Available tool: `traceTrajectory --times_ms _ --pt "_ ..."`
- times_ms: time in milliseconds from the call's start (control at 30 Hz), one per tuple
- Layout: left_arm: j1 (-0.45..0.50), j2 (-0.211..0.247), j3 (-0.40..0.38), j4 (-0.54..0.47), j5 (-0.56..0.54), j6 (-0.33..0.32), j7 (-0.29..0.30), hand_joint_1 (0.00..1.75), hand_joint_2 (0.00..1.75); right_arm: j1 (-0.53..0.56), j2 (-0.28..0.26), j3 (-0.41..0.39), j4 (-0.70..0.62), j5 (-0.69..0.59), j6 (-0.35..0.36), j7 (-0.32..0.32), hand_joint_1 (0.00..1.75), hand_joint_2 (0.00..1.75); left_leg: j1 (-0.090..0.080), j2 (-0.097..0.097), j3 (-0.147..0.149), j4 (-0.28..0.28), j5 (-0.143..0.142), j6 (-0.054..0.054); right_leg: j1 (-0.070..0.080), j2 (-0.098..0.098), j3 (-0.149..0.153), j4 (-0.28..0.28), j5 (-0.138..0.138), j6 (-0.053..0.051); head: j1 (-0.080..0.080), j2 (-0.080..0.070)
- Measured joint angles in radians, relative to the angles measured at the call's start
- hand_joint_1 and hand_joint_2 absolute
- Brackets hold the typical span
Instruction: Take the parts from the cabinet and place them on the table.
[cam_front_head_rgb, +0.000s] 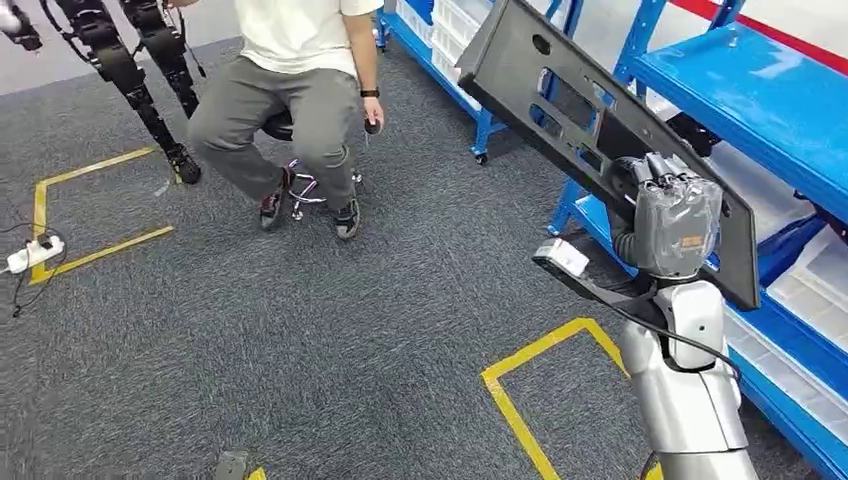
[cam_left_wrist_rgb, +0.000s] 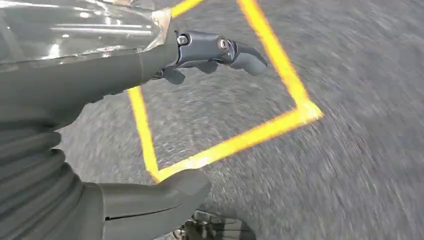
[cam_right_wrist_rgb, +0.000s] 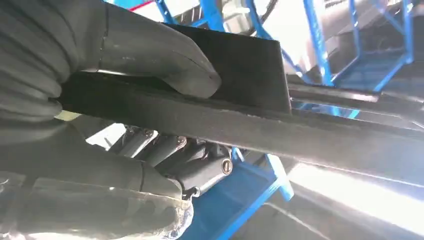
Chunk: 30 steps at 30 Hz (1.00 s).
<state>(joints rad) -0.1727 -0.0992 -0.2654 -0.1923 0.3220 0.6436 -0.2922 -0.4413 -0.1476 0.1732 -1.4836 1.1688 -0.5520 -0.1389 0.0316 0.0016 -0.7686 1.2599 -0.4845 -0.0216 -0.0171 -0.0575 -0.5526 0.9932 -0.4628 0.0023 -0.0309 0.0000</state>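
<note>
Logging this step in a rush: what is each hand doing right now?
Left hand: open, holding nothing.
Right hand: gripping the black panel.

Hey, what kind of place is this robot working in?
Likely a workshop or robot test lab: blue metal shelving, yellow tape squares on grey carpet, and the right hand gripping a long black panel.

Grey carpet floor (cam_front_head_rgb: 330, 330) with yellow tape outlines (cam_front_head_rgb: 545, 390). Blue metal shelving (cam_front_head_rgb: 760, 110) at right. White power strip (cam_front_head_rgb: 32, 253) at left.
</note>
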Motion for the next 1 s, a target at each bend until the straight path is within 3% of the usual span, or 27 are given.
traceTrajectory --times_ms 33,67,100,133,167,233,267,300,333,400,433,467,500,567,600,667,733,767,800,833,867,933,967,1000 --pt "-0.006 -0.004 0.016 0.000 0.014 0.012 -0.001 0.00 1.75 0.000 0.000 0.000 0.000 0.000 0.000 -0.002 1.75 1.75 0.004 0.011 0.043 -0.076 0.036 -0.003 -0.002 -0.008 0.001 0.002 -0.002 0.003 0.000 0.000" --pt "-0.016 -0.006 0.029 0.000 0.025 0.020 0.002 0.00 1.75 0.000 0.000 0.000 0.000 0.002 0.000 -0.003 1.75 1.75 0.007 0.036 0.094 -0.164 0.069 -0.005 -0.004 -0.018 0.002 0.005 -0.005 0.008 0.000 0.000" --pt "-0.027 -0.015 0.041 0.000 0.034 0.025 0.005 0.00 1.75 0.001 0.000 0.000 -0.002 0.005 -0.002 -0.005 1.75 1.75 0.000 0.074 0.120 -0.211 0.060 -0.007 0.008 -0.024 -0.003 0.012 -0.013 0.020 -0.001 0.000" --pt "-0.034 -0.017 0.051 0.000 0.036 0.029 0.010 0.00 1.75 0.002 -0.005 0.001 -0.003 0.005 -0.002 -0.005 1.75 1.75 -0.001 0.048 0.118 -0.212 0.066 0.013 0.012 -0.030 -0.005 0.017 -0.017 0.027 0.003 0.000" --pt "-0.036 -0.021 0.060 0.000 0.041 0.030 0.013 0.00 1.75 0.007 -0.004 0.002 -0.005 0.006 -0.002 -0.006 1.75 1.75 -0.007 0.039 0.114 -0.212 0.065 0.021 0.013 -0.036 0.000 0.016 -0.016 0.032 0.014 0.000" --pt "-0.037 -0.023 0.070 0.000 0.040 0.030 0.017 0.00 1.75 0.014 -0.003 0.005 -0.006 0.007 -0.005 -0.008 1.75 1.75 -0.020 0.022 0.112 -0.214 0.068 0.039 0.018 -0.053 0.003 0.010 -0.014 0.047 0.014 0.000" --pt "-0.038 -0.026 0.071 0.000 0.030 0.028 0.025 0.00 1.75 0.020 -0.005 0.005 -0.010 0.009 -0.006 -0.008 1.75 1.75 -0.013 0.011 0.119 -0.228 0.077 0.055 0.011 -0.049 -0.007 0.016 -0.023 0.054 0.013 0.000" --pt "-0.039 -0.028 0.073 0.000 0.024 0.028 0.030 0.00 1.75 0.027 -0.006 0.006 -0.013 0.010 -0.007 -0.008 1.75 1.75 -0.017 0.003 0.119 -0.233 0.081 0.061 0.006 -0.007 -0.014 0.044 -0.041 0.053 0.018 0.000" --pt "-0.043 -0.028 0.075 0.000 0.021 0.027 0.034 0.00 1.75 0.036 -0.011 0.006 -0.018 0.010 -0.013 -0.008 1.75 1.75 -0.016 -0.004 0.118 -0.233 0.084 0.070 0.004 0.023 -0.042 0.105 -0.072 0.047 0.018 0.000" --pt "-0.047 -0.029 0.076 0.000 0.012 0.025 0.044 0.00 1.75 0.060 -0.018 0.006 -0.025 0.013 -0.019 -0.006 1.75 1.75 -0.016 -0.029 0.115 -0.233 0.086 0.073 0.001 0.048 -0.124 0.269 -0.134 0.041 0.022 0.000" --pt "-0.046 -0.029 0.076 0.000 0.011 0.025 0.046 0.00 1.75 0.069 -0.020 0.006 -0.026 0.012 -0.019 -0.005 1.75 1.75 -0.017 -0.040 0.115 -0.233 0.086 0.074 0.005 0.053 -0.150 0.319 -0.146 0.044 0.022 0.000" --pt "-0.045 -0.031 0.076 0.000 0.011 0.023 0.048 0.00 1.75 0.078 -0.023 0.006 -0.026 0.012 -0.020 -0.005 1.75 1.75 -0.019 -0.054 0.115 -0.233 0.087 0.074 0.005 0.056 -0.160 0.331 -0.140 0.052 0.021 0.000" --pt "-0.044 -0.031 0.077 0.000 0.011 0.021 0.049 0.00 1.75 0.083 -0.023 0.006 -0.027 0.012 -0.020 -0.005 1.75 1.75 -0.020 -0.065 0.115 -0.233 0.087 0.074 0.005 0.057 -0.140 0.285 -0.114 0.060 0.022 0.000" --pt "-0.046 -0.030 0.077 0.000 0.011 0.021 0.055 0.00 1.75 0.084 -0.026 0.008 -0.032 0.007 -0.020 -0.005 1.75 1.75 -0.021 -0.088 0.115 -0.233 0.090 0.070 0.005 0.072 -0.053 0.105 -0.041 0.071 0.023 0.000" --pt "-0.047 -0.031 0.077 0.000 0.010 0.020 0.058 0.00 1.75 0.083 -0.027 0.009 -0.034 0.005 -0.020 -0.005 1.75 1.75 -0.020 -0.096 0.114 -0.233 0.092 0.067 0.003 0.113 -0.015 0.025 -0.017 0.069 0.024 0.000" --pt "-0.047 -0.031 0.077 0.000 0.010 0.019 0.064 0.00 1.75 0.082 -0.028 0.013 -0.034 0.000 -0.020 -0.006 1.75 1.75 -0.025 -0.112 0.108 -0.231 0.096 0.057 0.015 0.099 -0.009 0.015 -0.012 0.047 0.023 0.000" --pt "-0.041 -0.030 0.077 0.000 0.006 0.019 0.069 0.00 1.75 0.076 -0.027 0.021 -0.031 -0.013 -0.021 -0.010 1.75 1.75 -0.022 -0.126 0.105 -0.238 0.103 0.046 0.023 0.086 -0.008 0.017 -0.009 0.038 0.023 0.000" --pt "-0.040 -0.027 0.077 0.001 0.003 0.019 0.072 0.00 1.75 0.071 -0.026 0.025 -0.029 -0.015 -0.023 -0.012 1.75 1.75 -0.025 -0.128 0.101 -0.234 0.102 0.042 -0.001 0.073 -0.006 0.005 0.000 0.025 0.021 0.000" --pt "-0.039 -0.025 0.077 0.001 0.001 0.019 0.074 0.00 1.75 0.066 -0.023 0.030 -0.026 -0.018 -0.024 -0.014 1.75 1.75 -0.027 -0.083 0.092 -0.215 0.084 0.041 -0.003 0.061 -0.003 0.001 0.004 0.019 0.018 0.000" --pt "-0.040 -0.024 0.077 0.001 0.000 0.019 0.076 0.00 1.75 0.064 -0.023 0.031 -0.024 -0.019 -0.026 -0.015 1.75 1.75 -0.028 -0.041 0.068 -0.162 0.044 0.036 -0.002 0.053 -0.003 0.000 0.003 0.001 0.008 0.000" --pt "-0.040 -0.023 0.077 0.001 0.000 0.019 0.076 0.00 1.75 0.063 -0.024 0.033 -0.023 -0.020 -0.027 -0.016 1.75 1.75 -0.024 -0.022 0.034 -0.086 0.003 0.031 0.003 0.042 -0.003 0.000 0.002 -0.006 0.008 0.000" --pt "-0.037 -0.022 0.077 0.001 0.003 0.018 0.076 0.00 1.75 0.063 -0.023 0.040 -0.016 -0.021 -0.027 -0.016 1.75 1.75 -0.015 -0.015 -0.030 0.052 -0.051 0.021 0.008 0.020 -0.004 0.001 0.001 -0.007 0.007 0.000" --pt "-0.034 -0.022 0.077 0.001 0.005 0.017 0.076 0.00 1.75 0.063 -0.021 0.044 -0.014 -0.021 -0.027 -0.016 1.75 1.75 -0.010 -0.013 -0.036 0.067 -0.049 0.018 0.007 0.011 -0.004 0.001 0.001 -0.007 0.008 0.000" --pt "-0.033 -0.021 0.077 0.001 0.007 0.016 0.076 0.00 1.75 0.063 -0.018 0.049 -0.011 -0.020 -0.028 -0.016 1.75 1.75 -0.005 -0.007 -0.019 0.037 -0.026 0.013 0.007 0.002 -0.004 0.002 0.000 -0.007 0.008 0.000"
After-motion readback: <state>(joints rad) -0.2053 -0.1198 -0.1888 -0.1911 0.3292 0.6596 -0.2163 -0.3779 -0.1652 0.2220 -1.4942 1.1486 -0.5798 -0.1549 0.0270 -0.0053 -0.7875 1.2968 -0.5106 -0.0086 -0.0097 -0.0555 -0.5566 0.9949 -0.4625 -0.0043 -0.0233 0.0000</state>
